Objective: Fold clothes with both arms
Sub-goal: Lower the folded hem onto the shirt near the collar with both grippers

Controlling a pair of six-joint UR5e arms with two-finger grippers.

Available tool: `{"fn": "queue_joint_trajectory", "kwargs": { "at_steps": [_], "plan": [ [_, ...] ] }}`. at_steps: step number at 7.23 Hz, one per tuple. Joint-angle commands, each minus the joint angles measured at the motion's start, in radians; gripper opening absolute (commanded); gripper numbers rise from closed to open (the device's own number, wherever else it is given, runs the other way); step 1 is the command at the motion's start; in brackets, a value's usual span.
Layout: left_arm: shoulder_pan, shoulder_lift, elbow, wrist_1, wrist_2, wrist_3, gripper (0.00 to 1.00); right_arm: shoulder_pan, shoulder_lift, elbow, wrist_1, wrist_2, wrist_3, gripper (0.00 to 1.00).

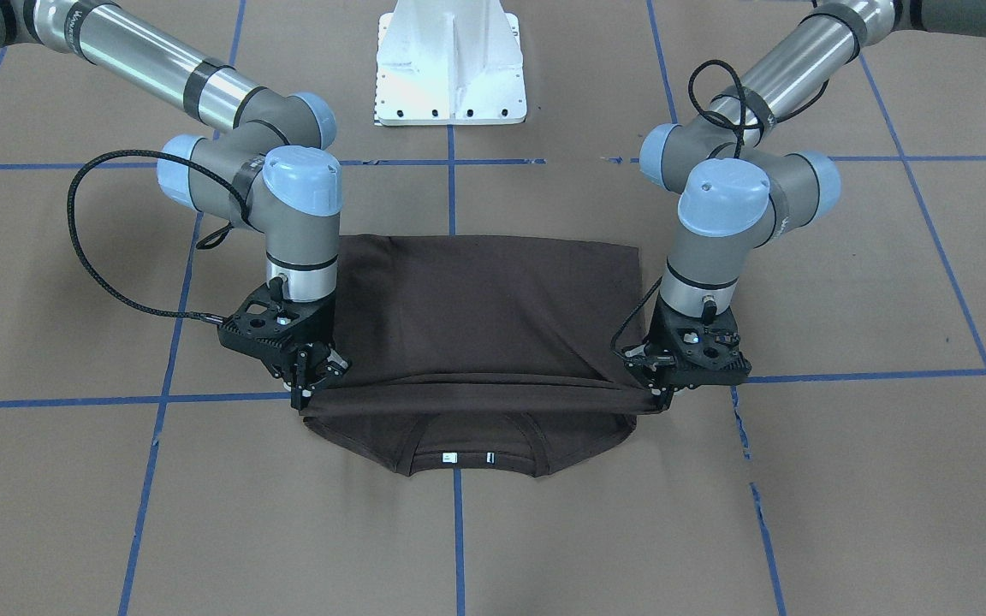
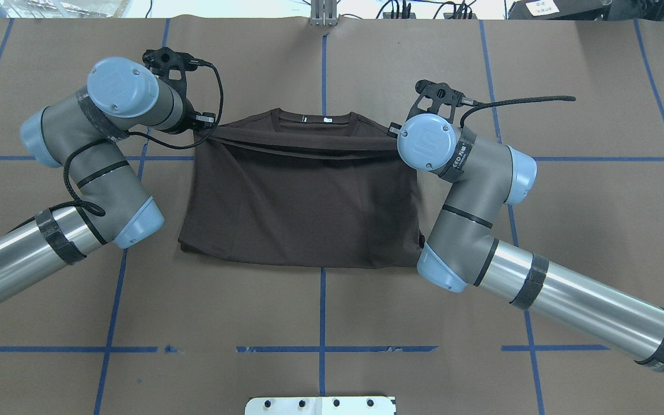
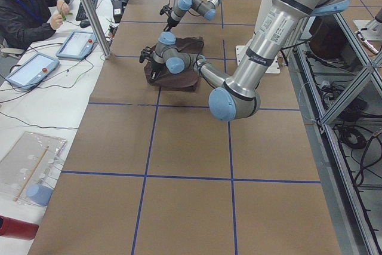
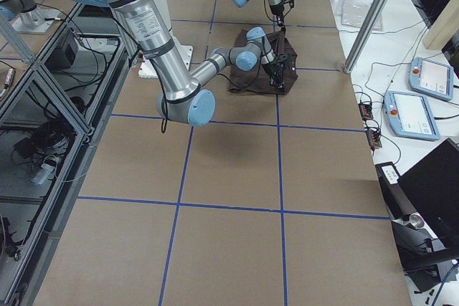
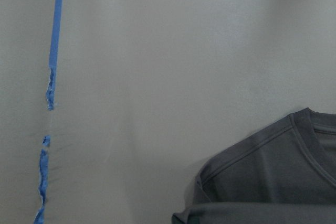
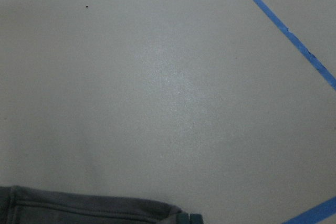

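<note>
Fingers of the left gripper and right gripper are pinching the T-shirt by its edge ends; the knit (thin, limp, light) is probably needing corner holds.

The table, papered brown and gridded with blue tape lines, spreads around the left claw and right claw. Past the claws, off the table's far edge, a white desk carries tablets and cables. A person sits there beside a metal pole.

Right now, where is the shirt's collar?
Overhead view: the collar lies at the far edge of the T-shirt, across the blue tape line, just beyond the fold held between the left gripper and right gripper.
</note>
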Motion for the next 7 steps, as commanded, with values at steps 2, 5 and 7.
{"fn": "queue_joint_trajectory", "kwargs": {
  "at_steps": [2, 5, 7],
  "plan": [
    [0.0, -0.008, -0.003, -0.001, 0.002, -0.005, 0.43, 0.013, -0.003, -0.007, -0.001, 0.017, -0.021, 0.57],
    [0.032, 0.105, -0.208, -0.048, -0.061, -0.002, 1.0, 0.042, -0.007, 0.044, 0.005, 0.109, -0.255, 1.0],
    [0.135, 0.289, -0.417, -0.055, -0.049, -0.065, 1.0, 0.045, -0.012, 0.081, 0.005, 0.128, -0.26, 1.0]
  ]
}}
